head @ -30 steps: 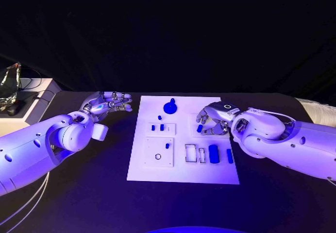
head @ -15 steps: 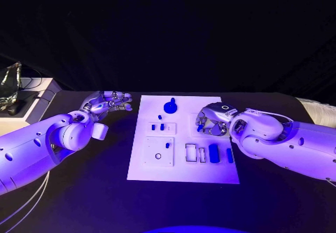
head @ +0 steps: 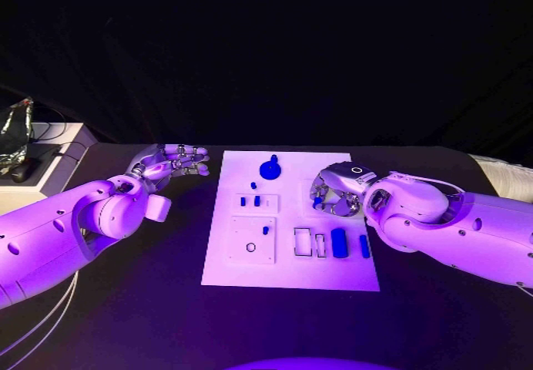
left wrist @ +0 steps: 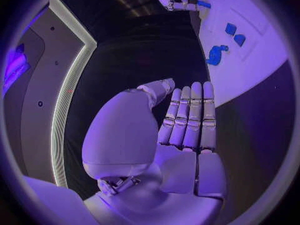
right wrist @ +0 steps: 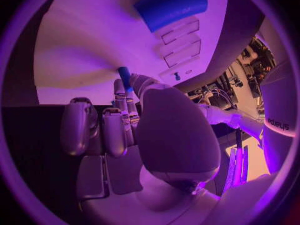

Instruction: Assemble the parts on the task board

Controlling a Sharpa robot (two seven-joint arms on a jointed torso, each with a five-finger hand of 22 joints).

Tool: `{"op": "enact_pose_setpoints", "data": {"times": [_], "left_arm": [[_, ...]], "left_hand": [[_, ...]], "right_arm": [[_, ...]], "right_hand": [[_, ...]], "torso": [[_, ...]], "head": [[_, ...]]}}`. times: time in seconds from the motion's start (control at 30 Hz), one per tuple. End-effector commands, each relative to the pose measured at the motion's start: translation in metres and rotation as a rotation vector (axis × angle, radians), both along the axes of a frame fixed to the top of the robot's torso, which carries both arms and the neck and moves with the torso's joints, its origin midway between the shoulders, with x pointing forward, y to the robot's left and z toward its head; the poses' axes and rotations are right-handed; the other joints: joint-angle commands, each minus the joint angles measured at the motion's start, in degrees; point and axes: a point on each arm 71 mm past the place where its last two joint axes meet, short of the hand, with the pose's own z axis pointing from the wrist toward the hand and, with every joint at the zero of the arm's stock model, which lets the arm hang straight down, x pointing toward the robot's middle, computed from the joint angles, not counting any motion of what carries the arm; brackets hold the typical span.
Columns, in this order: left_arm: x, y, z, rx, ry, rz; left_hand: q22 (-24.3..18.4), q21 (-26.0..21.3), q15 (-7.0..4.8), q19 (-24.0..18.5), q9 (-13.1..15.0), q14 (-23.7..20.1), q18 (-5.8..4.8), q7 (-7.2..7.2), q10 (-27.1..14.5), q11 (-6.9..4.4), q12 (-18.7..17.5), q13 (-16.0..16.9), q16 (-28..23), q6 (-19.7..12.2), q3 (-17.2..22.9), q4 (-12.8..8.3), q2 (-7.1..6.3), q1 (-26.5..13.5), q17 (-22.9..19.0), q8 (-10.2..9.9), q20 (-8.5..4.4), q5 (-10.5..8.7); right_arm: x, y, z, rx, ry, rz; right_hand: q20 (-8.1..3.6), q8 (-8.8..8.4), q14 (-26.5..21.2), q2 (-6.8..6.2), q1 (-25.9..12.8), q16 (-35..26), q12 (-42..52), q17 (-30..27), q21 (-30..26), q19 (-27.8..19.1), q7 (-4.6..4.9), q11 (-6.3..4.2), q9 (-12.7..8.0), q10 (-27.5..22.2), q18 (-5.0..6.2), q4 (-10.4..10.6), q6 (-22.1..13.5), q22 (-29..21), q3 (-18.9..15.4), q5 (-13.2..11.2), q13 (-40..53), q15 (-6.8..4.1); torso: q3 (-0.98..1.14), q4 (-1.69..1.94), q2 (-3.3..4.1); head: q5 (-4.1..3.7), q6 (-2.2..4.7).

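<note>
The small blue peg (head: 318, 201) is still on the white board (head: 291, 274), pinched in the right hand (head: 336, 191) at the board's right side; a second ago it lay flat under those fingers. So it's gripped, ready for lifting. The left hand (head: 169, 164) waits beside the board, fingers spread, holding nothing.

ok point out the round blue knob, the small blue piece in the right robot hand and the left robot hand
round blue knob (head: 270, 169), head view, its dome
small blue piece (right wrist: 124, 75), right wrist view, its exposed end
left robot hand (head: 171, 163), head view, palm
</note>
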Motion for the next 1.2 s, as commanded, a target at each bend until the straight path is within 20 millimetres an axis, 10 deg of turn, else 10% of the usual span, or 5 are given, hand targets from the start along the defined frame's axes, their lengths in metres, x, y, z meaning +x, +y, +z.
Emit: {"op": "enact_pose_setpoints", "data": {"times": [0.03, 0.73, 1.2], "left_arm": [[0.000, -0.002, 0.001, -0.011, 0.000, -0.014], [0.001, -0.002, -0.001, -0.010, 0.005, -0.014], [0.002, -0.005, -0.004, -0.015, 0.008, -0.019]], "left_hand": [[-0.10, -0.22, 0.01, -0.22, -0.07, -0.05, -0.14, 0.07, 0.33, -0.13, 0.13, 0.02, -0.22, -0.09, -0.07, -0.26, 0.32, -0.15, -0.05, 0.33, 0.13, -0.06], [-0.11, -0.24, 0.00, -0.19, -0.08, -0.03, -0.12, 0.08, 0.29, -0.13, 0.10, 0.01, -0.26, -0.07, -0.04, -0.34, 0.33, -0.07, -0.05, 0.36, 0.12, -0.04], [-0.12, -0.29, 0.01, -0.17, -0.10, -0.04, -0.11, 0.08, 0.24, -0.11, 0.07, -0.01, -0.32, -0.05, -0.05, -0.38, 0.32, -0.05, -0.06, 0.41, 0.13, -0.03]], "right_arm": [[-0.001, 0.001, 0.001, 0.007, -0.020, -0.004], [-0.020, 0.014, 0.035, 0.236, -0.057, -0.005], [-0.055, 0.078, 0.025, 0.275, -0.070, 0.209]], "right_hand": [[-0.49, 0.96, 1.90, 1.20, 0.68, 0.35, 0.10, 0.18, 0.63, 1.74, 0.08, -0.38, 1.03, 1.26, -0.99, -1.36, 0.46, 9.14, 3.02, 1.03, 0.20, -0.48], [-0.62, 3.13, 1.96, 0.39, -3.10, 0.59, -0.06, 0.39, 1.78, 1.97, 0.28, -0.48, 4.20, 2.51, -1.19, -5.51, -0.44, 9.88, 9.82, 1.01, 0.34, -0.47], [-0.59, 3.28, 1.95, 0.42, -3.39, 0.59, -0.10, 0.32, 1.71, 1.95, 0.38, -0.40, 4.51, 2.42, -1.19, -6.09, -0.66, 9.91, 10.24, 1.12, 0.32, -0.43]], "torso": [[-0.01, 0.03, -0.02], [-0.05, -0.01, -0.17], [-0.07, 0.02, 0.02]], "head": [[0.00, -0.01], [0.30, 0.35], [1.36, 0.31]]}}
